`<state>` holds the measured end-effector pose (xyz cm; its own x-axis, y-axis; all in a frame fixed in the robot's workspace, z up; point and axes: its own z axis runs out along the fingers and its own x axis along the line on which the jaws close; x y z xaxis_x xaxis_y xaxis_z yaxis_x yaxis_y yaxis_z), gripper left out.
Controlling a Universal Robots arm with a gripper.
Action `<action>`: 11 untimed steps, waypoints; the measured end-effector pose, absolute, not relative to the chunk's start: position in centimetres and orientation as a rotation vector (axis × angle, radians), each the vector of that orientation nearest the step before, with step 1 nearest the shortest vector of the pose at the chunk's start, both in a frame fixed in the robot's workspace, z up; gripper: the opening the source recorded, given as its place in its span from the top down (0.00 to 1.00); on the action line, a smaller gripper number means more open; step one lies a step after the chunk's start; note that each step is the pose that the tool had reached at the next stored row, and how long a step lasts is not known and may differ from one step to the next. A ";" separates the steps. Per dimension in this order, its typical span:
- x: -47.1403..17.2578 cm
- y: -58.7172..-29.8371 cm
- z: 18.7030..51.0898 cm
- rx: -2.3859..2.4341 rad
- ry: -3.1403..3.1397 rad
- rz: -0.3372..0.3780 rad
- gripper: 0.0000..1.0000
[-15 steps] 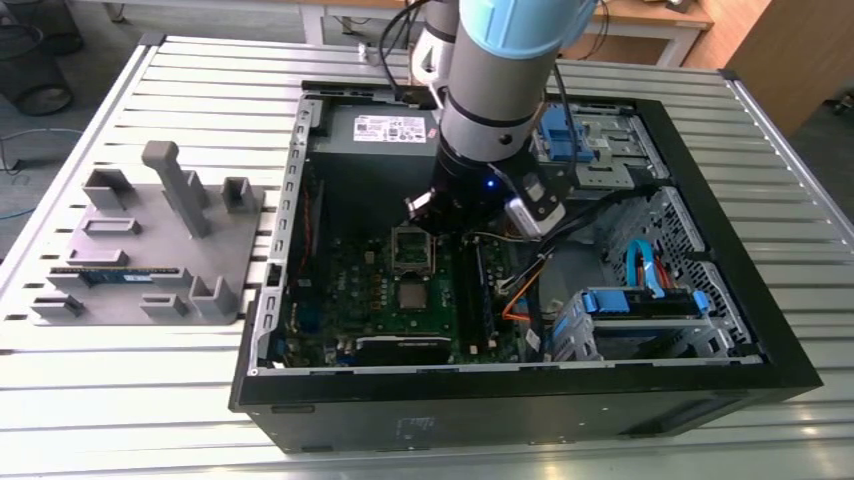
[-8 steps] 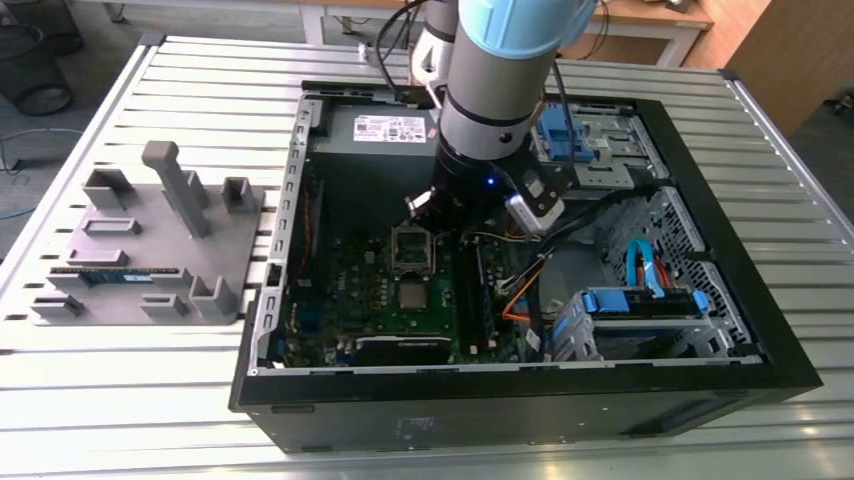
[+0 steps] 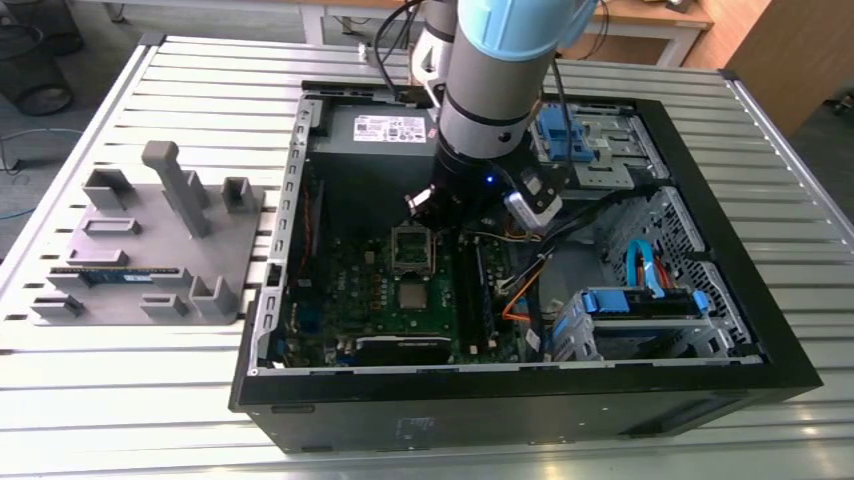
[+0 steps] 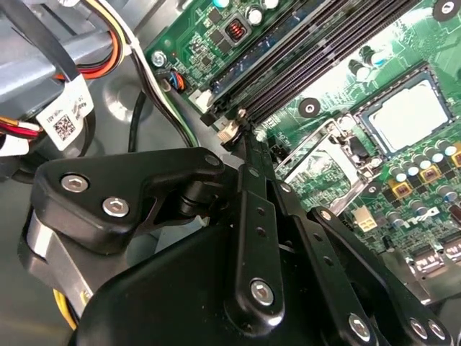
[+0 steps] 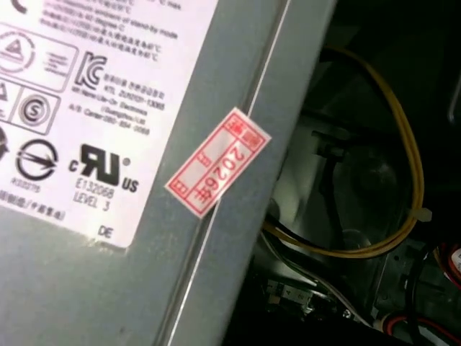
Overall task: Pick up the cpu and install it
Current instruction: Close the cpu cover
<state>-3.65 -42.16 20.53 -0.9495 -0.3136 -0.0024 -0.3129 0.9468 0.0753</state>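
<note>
One grey fixture tray (image 3: 147,250) sits at the exterior view's left; rightward, my gripper (image 3: 447,215) hangs inside one open computer case (image 3: 534,400), above the motherboard (image 3: 387,300). One cpu (image 3: 415,294) lies in its socket, apart from me. My jaws are shut

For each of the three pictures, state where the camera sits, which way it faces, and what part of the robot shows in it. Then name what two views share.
Exterior view: off the arm, high, looking down into the open computer case; the arm shows.
Second wrist view: on the arm, facing the green board; the black gripper linkage shows in front.
First wrist view: on the arm, close to a grey box with labels and a yellow wire.
Shared: the cpu on the board, exterior and second wrist views.
</note>
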 end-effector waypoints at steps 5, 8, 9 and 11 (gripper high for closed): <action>-3.8 -42.2 20.5 0.509 -3.089 -0.123 0.89; -4.0 -42.2 20.5 0.515 -3.087 -0.123 0.89; -4.0 -42.2 20.5 0.517 -3.087 -0.123 0.89; -4.1 -42.2 20.5 0.522 -3.087 -0.123 0.89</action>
<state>-4.12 -42.20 20.48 -0.9445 -0.3284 -0.0045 -0.3277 0.9415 0.0790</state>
